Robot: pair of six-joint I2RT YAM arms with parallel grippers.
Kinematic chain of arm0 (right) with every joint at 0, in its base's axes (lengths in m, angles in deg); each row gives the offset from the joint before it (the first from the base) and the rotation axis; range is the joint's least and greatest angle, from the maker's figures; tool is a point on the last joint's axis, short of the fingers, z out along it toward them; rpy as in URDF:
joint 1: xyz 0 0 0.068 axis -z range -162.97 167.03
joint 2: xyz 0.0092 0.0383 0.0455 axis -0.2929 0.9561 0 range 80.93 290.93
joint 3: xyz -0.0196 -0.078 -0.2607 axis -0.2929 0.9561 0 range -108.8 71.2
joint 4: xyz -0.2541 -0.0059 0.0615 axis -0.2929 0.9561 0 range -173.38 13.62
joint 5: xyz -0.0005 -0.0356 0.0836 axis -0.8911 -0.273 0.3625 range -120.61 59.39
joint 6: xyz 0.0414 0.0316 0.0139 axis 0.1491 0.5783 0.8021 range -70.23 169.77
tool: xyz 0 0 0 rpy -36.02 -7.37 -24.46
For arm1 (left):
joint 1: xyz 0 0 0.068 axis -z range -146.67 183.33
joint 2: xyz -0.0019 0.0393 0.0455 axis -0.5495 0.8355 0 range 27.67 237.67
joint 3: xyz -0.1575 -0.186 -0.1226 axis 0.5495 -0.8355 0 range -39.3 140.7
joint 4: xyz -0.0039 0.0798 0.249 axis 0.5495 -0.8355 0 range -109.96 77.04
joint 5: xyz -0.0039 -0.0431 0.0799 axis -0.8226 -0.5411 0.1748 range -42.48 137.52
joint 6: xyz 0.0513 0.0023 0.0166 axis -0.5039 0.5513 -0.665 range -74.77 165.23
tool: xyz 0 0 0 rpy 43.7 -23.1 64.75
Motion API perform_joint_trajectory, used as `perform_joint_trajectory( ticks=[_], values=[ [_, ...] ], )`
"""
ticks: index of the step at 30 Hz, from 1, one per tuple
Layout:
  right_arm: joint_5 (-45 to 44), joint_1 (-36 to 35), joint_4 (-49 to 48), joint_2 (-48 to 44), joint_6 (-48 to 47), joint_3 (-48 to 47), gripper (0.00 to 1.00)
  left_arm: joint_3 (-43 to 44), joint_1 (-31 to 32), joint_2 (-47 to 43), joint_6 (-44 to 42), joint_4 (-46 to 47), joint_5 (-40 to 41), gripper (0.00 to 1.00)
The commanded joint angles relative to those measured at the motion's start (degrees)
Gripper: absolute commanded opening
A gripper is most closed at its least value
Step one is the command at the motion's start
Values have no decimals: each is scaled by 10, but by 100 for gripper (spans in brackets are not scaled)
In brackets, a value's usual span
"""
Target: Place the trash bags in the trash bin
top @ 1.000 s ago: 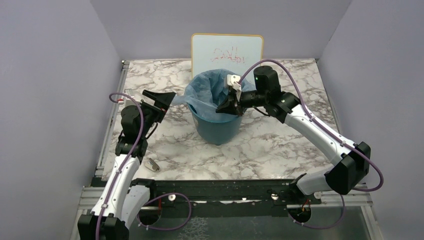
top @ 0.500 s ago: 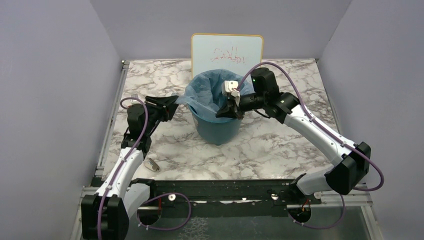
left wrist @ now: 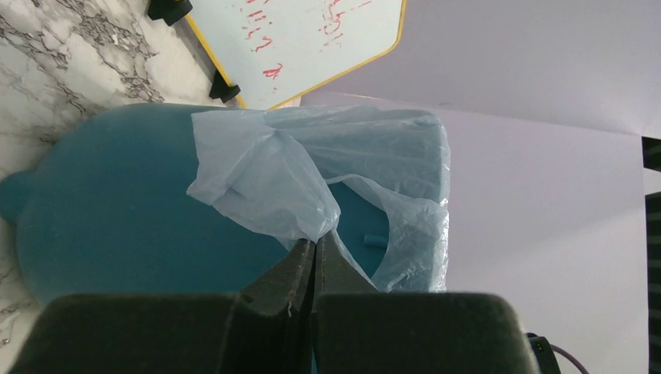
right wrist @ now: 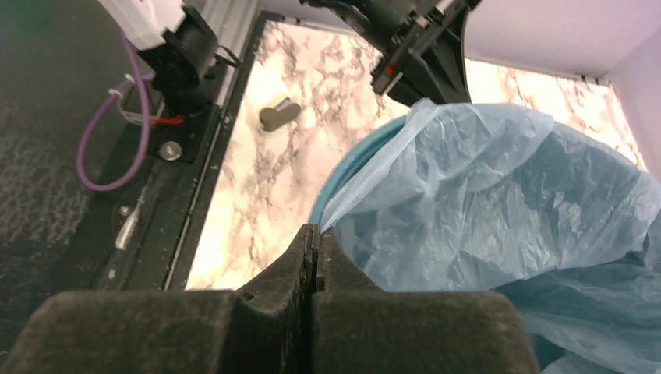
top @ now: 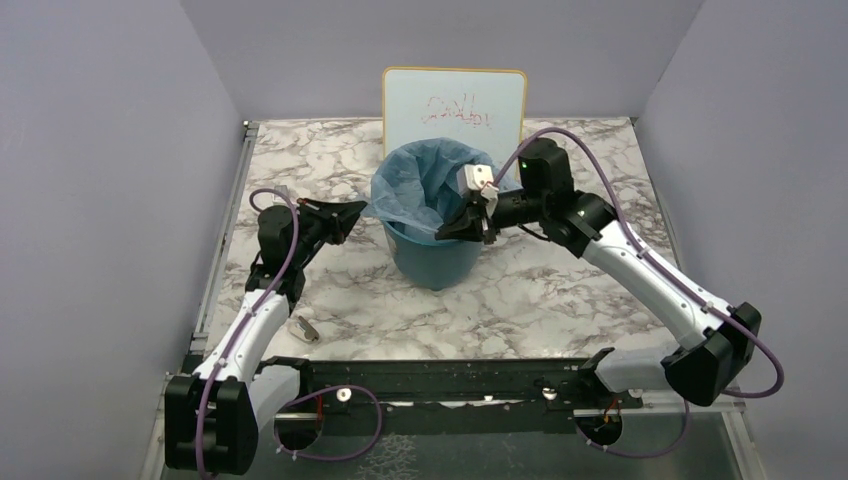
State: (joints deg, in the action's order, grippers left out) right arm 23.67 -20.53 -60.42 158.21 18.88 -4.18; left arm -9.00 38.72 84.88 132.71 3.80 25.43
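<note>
A teal trash bin (top: 432, 255) stands mid-table with the light-blue trash bag (top: 425, 180) lining it, its rim draped over the bin's edge. My left gripper (top: 357, 210) is at the bin's left side, shut on a pulled-out corner of the bag (left wrist: 269, 183), as the left wrist view shows at its tips (left wrist: 316, 238). My right gripper (top: 447, 229) sits at the bin's front right rim, shut on the bag's edge (right wrist: 436, 179); the bag film runs into its tips (right wrist: 315, 231) in the right wrist view.
A small whiteboard (top: 454, 105) with red scribbles stands right behind the bin. A small grey object (top: 304, 328) lies on the marble table (top: 560, 290) near the left arm's base. Purple walls close in three sides.
My left gripper moved slightly right, still shut on the bag's left corner. The right gripper shifted slightly right and down along the rim, still shut on the bag.
</note>
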Motion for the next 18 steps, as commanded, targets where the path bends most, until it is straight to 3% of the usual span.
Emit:
perform_joint_trajectory(
  ticks=[1, 18],
  values=[
    [66, -5, -76, -47, 77, 38, 1, 0, 0, -14, -22, 12, -17, 0],
    [96, -5, 85, -26, 8, 41, 3, -10, 0, -15, -42, -39, -37, 0]
  ],
)
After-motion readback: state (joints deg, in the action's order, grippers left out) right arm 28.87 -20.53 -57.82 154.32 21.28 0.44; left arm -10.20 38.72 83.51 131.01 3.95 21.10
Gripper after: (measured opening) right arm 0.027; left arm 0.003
